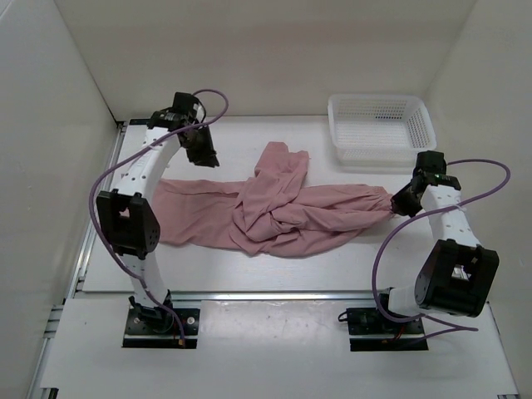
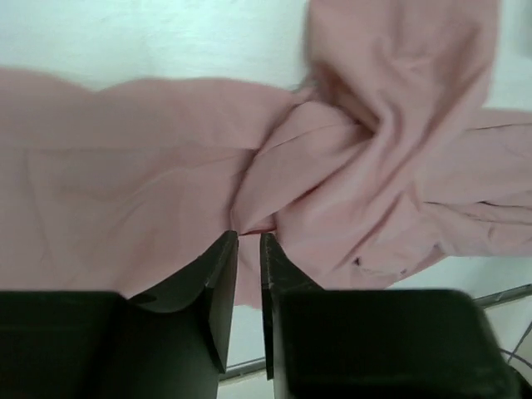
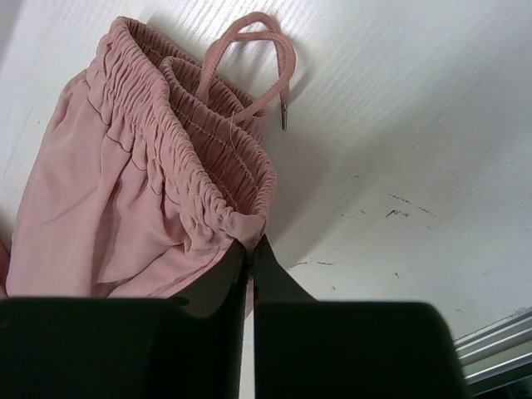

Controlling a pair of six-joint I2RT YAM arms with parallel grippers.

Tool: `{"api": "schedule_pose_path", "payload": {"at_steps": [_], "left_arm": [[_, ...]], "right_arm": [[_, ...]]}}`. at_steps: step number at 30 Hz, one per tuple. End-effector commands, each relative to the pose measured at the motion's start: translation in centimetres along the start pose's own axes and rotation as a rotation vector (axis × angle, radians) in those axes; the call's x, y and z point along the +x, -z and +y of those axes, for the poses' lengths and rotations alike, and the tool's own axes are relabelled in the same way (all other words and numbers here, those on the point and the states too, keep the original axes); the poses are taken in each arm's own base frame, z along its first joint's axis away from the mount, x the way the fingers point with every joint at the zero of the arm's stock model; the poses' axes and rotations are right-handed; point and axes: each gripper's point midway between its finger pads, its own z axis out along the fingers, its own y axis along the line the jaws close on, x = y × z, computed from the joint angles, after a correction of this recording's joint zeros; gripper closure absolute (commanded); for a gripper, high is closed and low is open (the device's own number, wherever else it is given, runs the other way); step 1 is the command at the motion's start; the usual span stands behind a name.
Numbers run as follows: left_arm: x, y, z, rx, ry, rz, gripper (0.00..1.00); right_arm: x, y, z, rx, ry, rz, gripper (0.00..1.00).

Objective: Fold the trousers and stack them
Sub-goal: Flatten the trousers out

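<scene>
Looking from the top, we've got the trousers (image 1: 283, 212) bunched up mid-table (image 1: 249, 274). One leg runs flat toward 9 o'clock, another flops up toward 12, and the waist end stretches out to 3. The left gripper (image 1: 204, 154) hangs near the 10 o'clock side, just past the flat leg. The right gripper (image 1: 399, 202) sits right at the waist end. A white basket (image 1: 378, 104) is parked at 1 o'clock, apart from the cloth.

Left wrist view: its fingers (image 2: 220, 274) are down to a narrow slit with nothing in it. Pink folds are spread underneath, with the twisted knot of cloth off toward 2 o'clock.

Right wrist view: the fingertips are squeezed onto the edge of the gathered waistband (image 3: 166, 141), so that one's holding the trousers. A looped cord (image 3: 249, 50) lies on the table at 12 o'clock.
</scene>
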Motion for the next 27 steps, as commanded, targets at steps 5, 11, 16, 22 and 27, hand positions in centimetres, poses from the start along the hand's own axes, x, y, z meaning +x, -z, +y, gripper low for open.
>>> {"api": "schedule_pose_path", "payload": {"at_steps": [5,11,16,22,27], "left_arm": [[-1.8,0.6,-10.4,0.030,-0.224,-0.108,0.58],[1.4,-5.2,-16.1,-0.001,-0.328,-0.031,0.00],[4.4,-10.1,-18.4,0.019,-0.382,0.024,0.00],[5.6,-12.6,-19.7,0.037,-0.383,0.035,0.06],[3.1,-10.4,-21.0,0.159,-0.348,-0.004,0.90]], "right_arm": [[-1.0,0.7,0.4,-0.013,0.032,-0.029,1.00],[-0.9,0.7,0.5,-0.021,0.041,-0.023,1.00],[0.0,0.2,0.3,-0.021,0.043,0.011,1.00],[0.3,0.0,0.1,-0.015,0.044,0.018,1.00],[0.2,0.5,0.3,-0.033,0.043,0.009,1.00]]}}
